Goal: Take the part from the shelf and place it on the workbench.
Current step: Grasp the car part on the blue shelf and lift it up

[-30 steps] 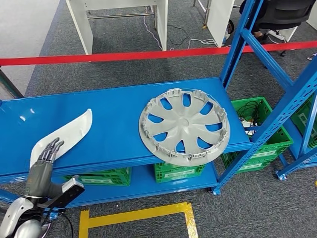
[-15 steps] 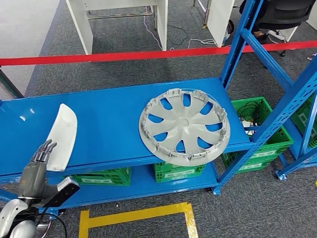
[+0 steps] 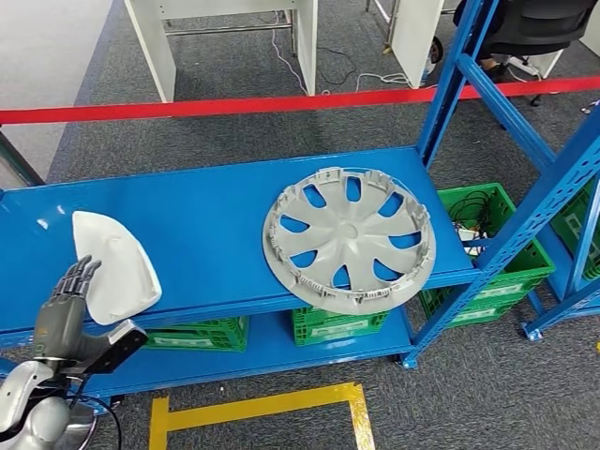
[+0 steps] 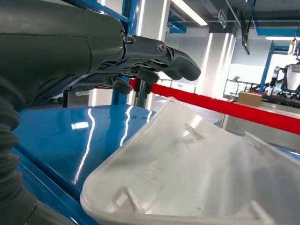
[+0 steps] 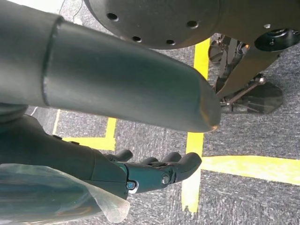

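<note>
The left hand (image 3: pixel 65 305), lower left of the frame, has its fingers spread, holding nothing. The white curved part (image 3: pixel 113 265) lies on the blue shelf (image 3: pixel 212 234) touching its fingertips, just right. The right hand (image 5: pixel 152 173) hangs with fingers loosely extended, grasping nothing.

On the shelf (image 3: pixel 212 234), the part (image 3: pixel 113 267) lies left of the hubcap (image 3: pixel 349 239).
</note>
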You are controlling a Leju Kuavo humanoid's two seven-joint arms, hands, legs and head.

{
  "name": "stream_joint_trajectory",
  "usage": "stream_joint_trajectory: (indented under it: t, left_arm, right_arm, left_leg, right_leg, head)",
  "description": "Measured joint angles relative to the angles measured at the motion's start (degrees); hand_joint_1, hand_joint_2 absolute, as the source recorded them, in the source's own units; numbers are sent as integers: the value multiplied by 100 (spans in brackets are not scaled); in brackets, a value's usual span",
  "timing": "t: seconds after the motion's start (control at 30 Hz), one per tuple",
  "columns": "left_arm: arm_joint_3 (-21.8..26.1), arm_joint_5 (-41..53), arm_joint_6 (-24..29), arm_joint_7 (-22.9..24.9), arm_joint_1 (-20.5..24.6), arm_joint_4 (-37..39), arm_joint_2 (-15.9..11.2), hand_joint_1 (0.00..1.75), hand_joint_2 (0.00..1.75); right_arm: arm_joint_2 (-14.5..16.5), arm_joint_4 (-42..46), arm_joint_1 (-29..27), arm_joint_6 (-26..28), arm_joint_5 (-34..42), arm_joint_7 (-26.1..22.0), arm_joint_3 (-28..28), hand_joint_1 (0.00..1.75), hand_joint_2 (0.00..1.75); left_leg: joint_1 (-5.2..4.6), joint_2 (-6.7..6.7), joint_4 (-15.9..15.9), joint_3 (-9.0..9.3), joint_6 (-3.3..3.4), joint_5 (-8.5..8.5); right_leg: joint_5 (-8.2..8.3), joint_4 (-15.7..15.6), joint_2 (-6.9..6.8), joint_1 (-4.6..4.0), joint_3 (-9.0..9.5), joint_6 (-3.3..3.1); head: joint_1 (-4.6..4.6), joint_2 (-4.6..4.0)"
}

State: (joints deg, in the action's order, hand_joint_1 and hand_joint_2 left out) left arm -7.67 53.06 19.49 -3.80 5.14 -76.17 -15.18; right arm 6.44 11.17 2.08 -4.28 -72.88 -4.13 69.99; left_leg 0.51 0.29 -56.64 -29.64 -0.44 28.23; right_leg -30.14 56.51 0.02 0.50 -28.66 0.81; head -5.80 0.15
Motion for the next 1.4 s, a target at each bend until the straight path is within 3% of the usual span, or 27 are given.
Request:
stream_joint_trajectory:
  t: [0.73, 1.4]
  left_arm:
    - [-253, 173, 9, -26, 716, 917, 126, 0, 175]
    - [-378, -264, 50, -158, 647, 1062, 302, 0, 175]
  right_arm:
    - [-3, 0, 15, 4, -106, 21, -8, 0, 0]
    - [-5, 0, 17, 9, -128, 39, -28, 0, 0]
  left_leg:
    - [0, 0, -1, -1, 0, 0]
    - [0, 0, -1, -2, 0, 0]
  right_leg:
    - [0, 0, 1, 0, -1, 0]
    - [0, 0, 0, 1, 0, 0]
  head:
    - [0, 0]
    - [0, 0]
